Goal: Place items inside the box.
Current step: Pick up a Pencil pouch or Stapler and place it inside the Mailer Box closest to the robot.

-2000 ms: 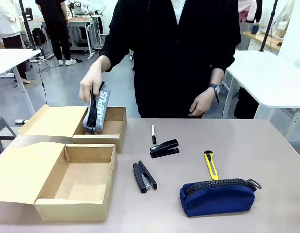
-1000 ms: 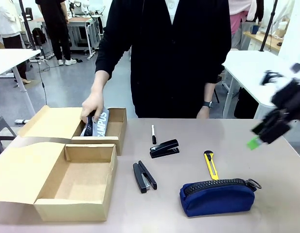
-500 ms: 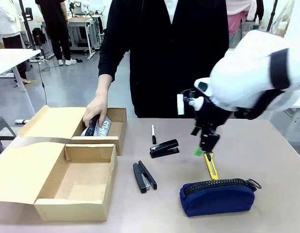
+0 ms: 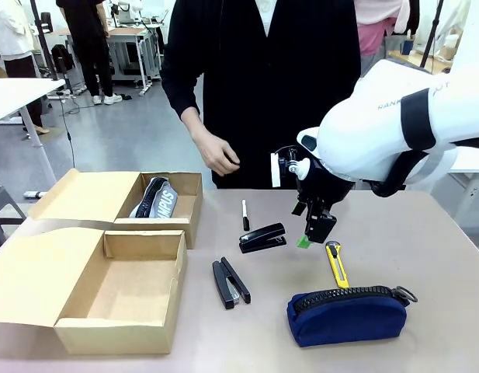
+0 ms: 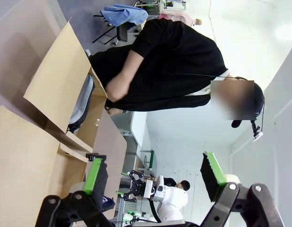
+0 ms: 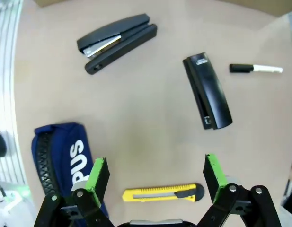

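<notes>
The box point(image 4: 119, 291) lies open at the front left, its flap lid spread to the left and its inside bare; its tan wall point(image 5: 22, 161) also shows in the left wrist view. On the table lie two black staplers point(image 4: 262, 237) point(image 4: 230, 282), a marker point(image 4: 244, 214), a yellow utility knife point(image 4: 336, 264) and a navy pouch point(image 4: 346, 315). My right gripper point(image 4: 311, 235) hangs open well above the table between the far stapler and the knife, holding nothing. From its wrist I see the staplers point(image 6: 116, 42) point(image 6: 207, 90), the marker point(image 6: 256, 68), the knife point(image 6: 162, 193) and the pouch point(image 6: 60, 161) below the right gripper point(image 6: 155, 170). My left gripper point(image 5: 154, 175) is open.
A smaller tan carton point(image 4: 185, 210) stands behind the box and holds a dark white-lettered pouch point(image 4: 154, 198). The person stands at the far edge with an empty hand point(image 4: 216, 151) raised above the table. Bare tabletop lies between the box and the staplers.
The person laid the dark pouch in the smaller carton and drew the hand back. My right arm swung in from the right and lowered over the items near the far stapler.
</notes>
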Motion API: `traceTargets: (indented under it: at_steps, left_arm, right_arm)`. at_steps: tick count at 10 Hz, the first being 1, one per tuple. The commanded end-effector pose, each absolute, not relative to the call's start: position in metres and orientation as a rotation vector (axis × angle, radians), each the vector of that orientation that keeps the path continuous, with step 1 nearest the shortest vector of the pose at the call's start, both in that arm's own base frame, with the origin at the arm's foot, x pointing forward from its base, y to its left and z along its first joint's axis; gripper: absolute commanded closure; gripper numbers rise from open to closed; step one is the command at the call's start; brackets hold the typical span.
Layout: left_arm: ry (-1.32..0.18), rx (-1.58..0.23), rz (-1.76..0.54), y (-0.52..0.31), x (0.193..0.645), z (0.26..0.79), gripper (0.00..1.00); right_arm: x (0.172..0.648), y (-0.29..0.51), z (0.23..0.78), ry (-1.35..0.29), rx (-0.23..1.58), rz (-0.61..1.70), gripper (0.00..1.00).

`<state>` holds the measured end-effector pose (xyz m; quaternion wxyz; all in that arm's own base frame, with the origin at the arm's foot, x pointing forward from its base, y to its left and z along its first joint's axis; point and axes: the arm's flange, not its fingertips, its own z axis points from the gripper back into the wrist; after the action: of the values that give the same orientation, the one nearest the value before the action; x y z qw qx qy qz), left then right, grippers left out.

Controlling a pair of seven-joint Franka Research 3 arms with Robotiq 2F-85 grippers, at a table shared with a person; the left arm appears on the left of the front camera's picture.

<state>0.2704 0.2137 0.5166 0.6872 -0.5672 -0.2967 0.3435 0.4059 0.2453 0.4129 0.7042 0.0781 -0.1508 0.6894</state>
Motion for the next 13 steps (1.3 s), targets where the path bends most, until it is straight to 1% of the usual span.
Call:
traceTargets:
  at_steps: [1,2,5,7,11,13]
  left_arm:
    - [-0.684,-1.28,0.75,0.213,0.27,0.516,0.0]
    - [-0.684,-1.28,0.75,0.213,0.27,0.516,0.0]
    - [-0.684,-1.28,0.75,0.213,0.27,0.516,0.0]
    - [-0.684,-1.28,0.75,0.213,0.27,0.516,0.0]
    - [-0.684,-1.28,0.75,0.213,0.27,0.516,0.0]
    - [-0.684,-1.28,0.75,0.213,0.27,0.516,0.0]
  right_arm:
    - [0.428,0.254,0.397,-0.381,0.145,1.648,0.0]
    - [0.446,0.27,0.383,-0.392,0.12,1.674,0.0]
    - [0.47,0.303,0.356,-0.354,0.05,1.695,0.0]
    - [0.488,0.319,0.331,-0.33,0.037,1.723,0.0]
    - [0.499,0.328,0.3,-0.236,0.066,1.728,0.0]
    - [0.499,0.326,0.297,-0.213,0.056,1.717,0.0]
